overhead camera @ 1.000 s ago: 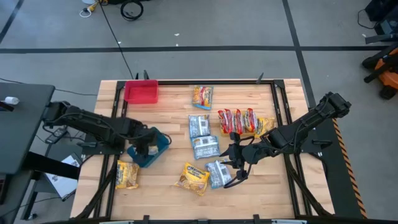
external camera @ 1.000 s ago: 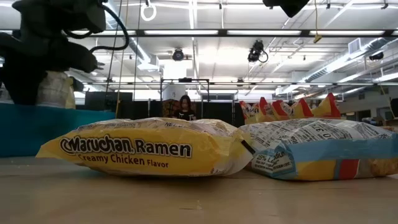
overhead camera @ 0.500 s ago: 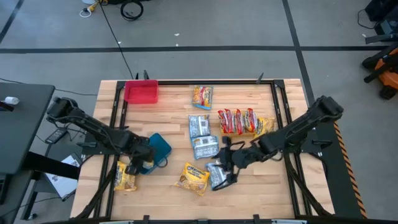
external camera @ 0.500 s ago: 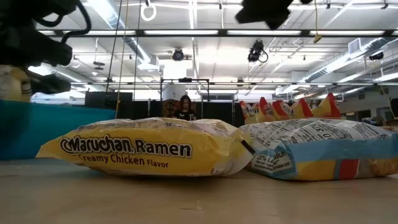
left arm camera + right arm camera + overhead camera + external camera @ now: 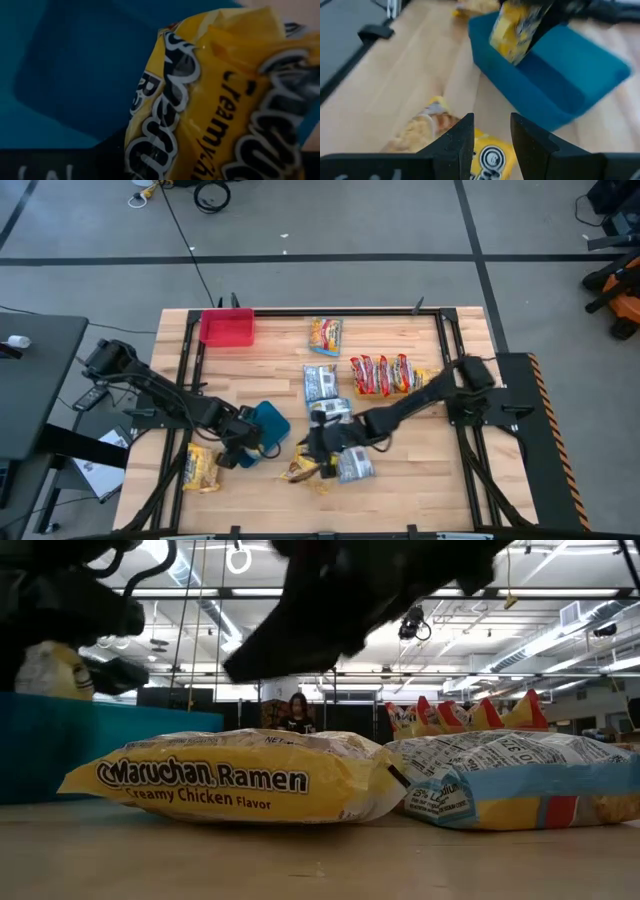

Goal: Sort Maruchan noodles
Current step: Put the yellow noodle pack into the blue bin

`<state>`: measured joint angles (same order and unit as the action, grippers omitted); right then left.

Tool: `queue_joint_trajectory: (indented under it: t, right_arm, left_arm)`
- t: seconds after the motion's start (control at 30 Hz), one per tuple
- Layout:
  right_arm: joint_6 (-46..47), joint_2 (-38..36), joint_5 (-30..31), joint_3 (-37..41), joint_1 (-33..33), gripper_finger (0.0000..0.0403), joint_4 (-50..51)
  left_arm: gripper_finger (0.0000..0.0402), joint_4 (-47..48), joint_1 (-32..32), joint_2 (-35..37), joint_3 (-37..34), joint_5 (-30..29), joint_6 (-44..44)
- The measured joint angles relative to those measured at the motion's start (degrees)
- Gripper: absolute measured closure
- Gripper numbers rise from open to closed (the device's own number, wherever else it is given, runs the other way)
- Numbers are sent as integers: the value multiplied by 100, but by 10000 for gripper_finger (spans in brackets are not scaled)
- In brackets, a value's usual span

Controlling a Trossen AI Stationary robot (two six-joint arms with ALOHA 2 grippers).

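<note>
My left gripper (image 5: 238,452) is shut on a yellow Maruchan packet (image 5: 516,27) at the near edge of the blue bin (image 5: 266,425); the packet fills the left wrist view (image 5: 215,100). My right gripper (image 5: 491,122) is open just above another yellow Creamy Chicken packet (image 5: 308,467), which lies flat on the table, and touches nothing that I can see. A silver-blue packet (image 5: 353,464) lies flat beside it. A further yellow packet (image 5: 200,468) lies near the table's left edge. My left gripper holds the yellow packet by its upper end (image 5: 527,11), coming from above. The packet hangs below the fingers, tilted, over the blue bin's wall (image 5: 520,85) and clear of the table. The fingers themselves are hidden behind the packet in the wrist view.
A red bin (image 5: 227,328) stands at the far left. Two silver-blue packets (image 5: 320,382) lie mid-table, red packets (image 5: 382,375) stand in a row to their right, and yellow-orange packets lie at the far middle (image 5: 325,335) and right (image 5: 428,383).
My right gripper has gone toward the table's left edge, from beside the silver-blue packet to above the yellow packet. My left gripper has gone toward the near edge with its yellow packet, out from over the bin's middle. The blue bin has slid a little to the right.
</note>
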<state>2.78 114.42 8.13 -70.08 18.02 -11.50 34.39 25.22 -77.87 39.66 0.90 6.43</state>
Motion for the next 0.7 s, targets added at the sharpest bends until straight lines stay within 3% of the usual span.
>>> queue_joint_trajectory:
  t: [0.33, 0.53, 0.7]
  right_arm:
    - [-42, 971, -183, -575, -830, 270, -152]
    - [-35, 1120, -209, -580, -1144, 270, -552]
    - [-23, 1115, -224, -581, -1301, 270, -563]
  left_arm:
    - [244, 139, 12, 3, 153, 10, 40]
    - [242, 148, 14, -17, 153, 16, 40]
    - [212, 342, 13, -17, 156, -32, 196]
